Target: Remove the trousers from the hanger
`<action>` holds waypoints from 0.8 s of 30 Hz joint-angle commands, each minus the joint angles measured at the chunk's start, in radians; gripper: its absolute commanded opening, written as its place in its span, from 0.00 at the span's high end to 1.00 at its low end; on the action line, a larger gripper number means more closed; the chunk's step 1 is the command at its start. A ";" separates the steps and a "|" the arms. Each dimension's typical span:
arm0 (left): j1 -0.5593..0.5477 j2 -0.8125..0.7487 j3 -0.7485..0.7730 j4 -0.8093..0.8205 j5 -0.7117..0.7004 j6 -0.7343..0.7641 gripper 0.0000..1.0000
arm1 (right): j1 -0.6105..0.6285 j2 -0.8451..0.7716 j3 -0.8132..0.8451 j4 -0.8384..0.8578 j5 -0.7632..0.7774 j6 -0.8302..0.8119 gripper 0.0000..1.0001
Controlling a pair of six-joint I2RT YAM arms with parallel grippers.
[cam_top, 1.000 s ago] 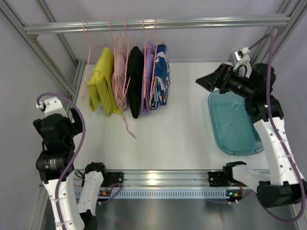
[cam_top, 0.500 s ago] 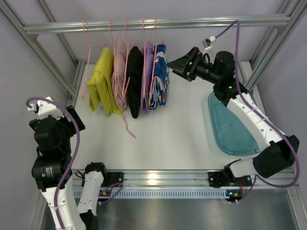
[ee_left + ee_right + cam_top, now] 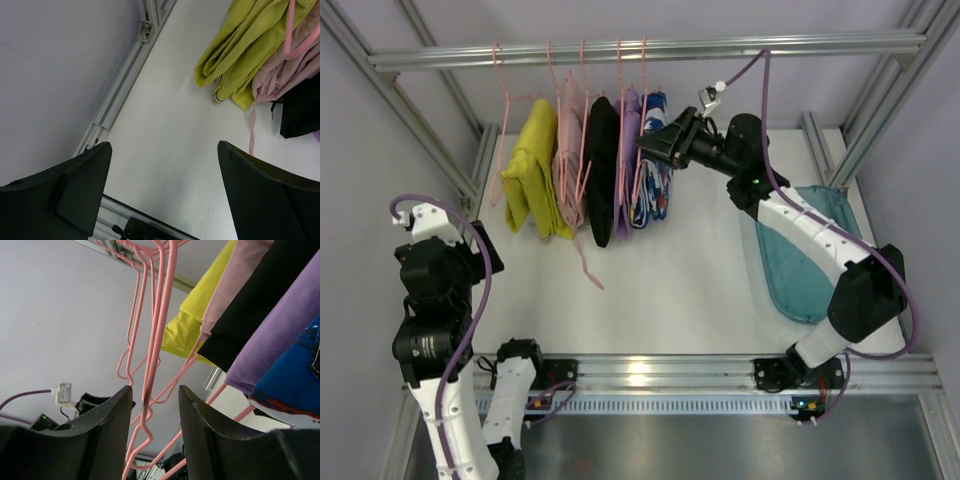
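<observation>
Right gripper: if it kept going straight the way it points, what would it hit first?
Probably the pink hanger, whose wire runs between the open fingers of the right gripper in the wrist view. The blue patterned trousers hang close beside; depth is hard to judge.

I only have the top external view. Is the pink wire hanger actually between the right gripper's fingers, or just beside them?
Observer: Between them. The right wrist view shows the pink wire hanger running through the gap of the right gripper; the jaws stand wider than the wire, not pinching it.
Operator: And the left gripper, holding anything?
Observer: Nothing. The left wrist view shows the left gripper wide open above the white table, with the lower end of the yellow trousers ahead of it.
</observation>
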 commanded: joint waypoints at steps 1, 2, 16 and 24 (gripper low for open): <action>0.006 -0.020 -0.018 0.071 0.027 0.026 0.07 | 0.023 0.039 0.066 0.136 -0.014 0.023 0.57; 0.006 -0.020 -0.020 0.074 0.028 0.029 0.07 | 0.027 0.046 0.070 0.156 -0.016 0.023 0.57; 0.006 0.016 0.006 0.089 0.068 0.023 0.06 | 0.044 0.057 0.106 0.225 -0.054 0.011 1.00; 0.006 0.079 0.086 0.112 0.209 -0.040 0.09 | 0.023 -0.006 0.165 0.294 -0.114 -0.050 1.00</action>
